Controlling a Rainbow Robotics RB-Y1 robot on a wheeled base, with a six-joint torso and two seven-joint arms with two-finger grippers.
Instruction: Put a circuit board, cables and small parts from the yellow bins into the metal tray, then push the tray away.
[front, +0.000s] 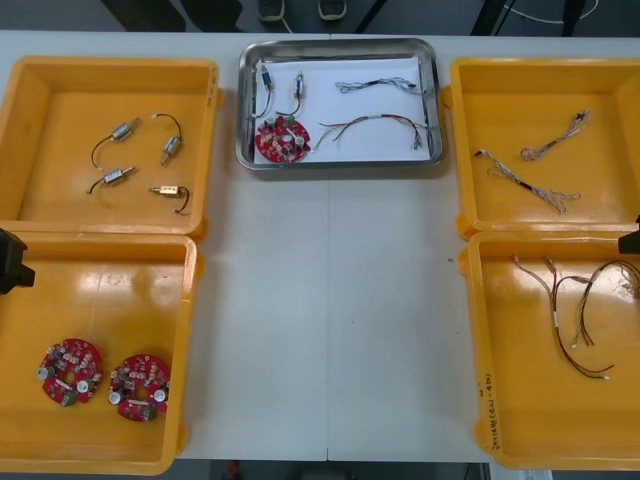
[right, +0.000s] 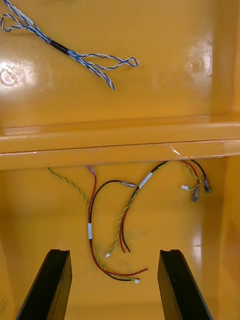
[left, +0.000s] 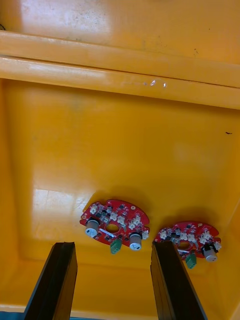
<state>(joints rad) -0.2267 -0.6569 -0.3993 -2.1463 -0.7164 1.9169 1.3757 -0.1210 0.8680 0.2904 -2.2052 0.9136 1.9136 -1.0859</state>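
Light table (front: 330, 320) carries four yellow plastic bins: far-left bin (front: 60, 190), near-left bin (front: 110, 290), far-right bin (front: 520, 110), near-right bin (front: 520, 400). The shiny metal tray with white lining (front: 350, 150) sits between the two far bins, close to the table's far edge.

Tray holds one round red circuit board (front: 282, 140), a twisted blue-and-white cable (front: 375, 86), a red-and-yellow cable (front: 370, 125) and two small metal parts (front: 266, 80) (front: 298, 88). Loading looks complete to me. Only the push could remain, and the tray looks about as far out as it can go.

Left gripper (front: 12, 260) (left: 113, 245): at the table's left side over the near-left bin, fingers spread, nothing held, two spare red boards (left: 115, 229) (left: 189, 239) below.

Right gripper (front: 630, 240) (right: 114, 252): at the right side over the near-right bin, fingers spread, empty, above loose red, yellow and black cables (right: 120, 220).

Risks:
- Further shove: little table beyond the tray, so it could overhang or tip.
- Fast push on the smooth lining: board and parts slide, cable ends ride over the rim.
- Right gripper dropping for another cable: the two lie close together, so it could lift both.
- Left gripper descending: one finger lines up with a spare board's edge and would clip it.
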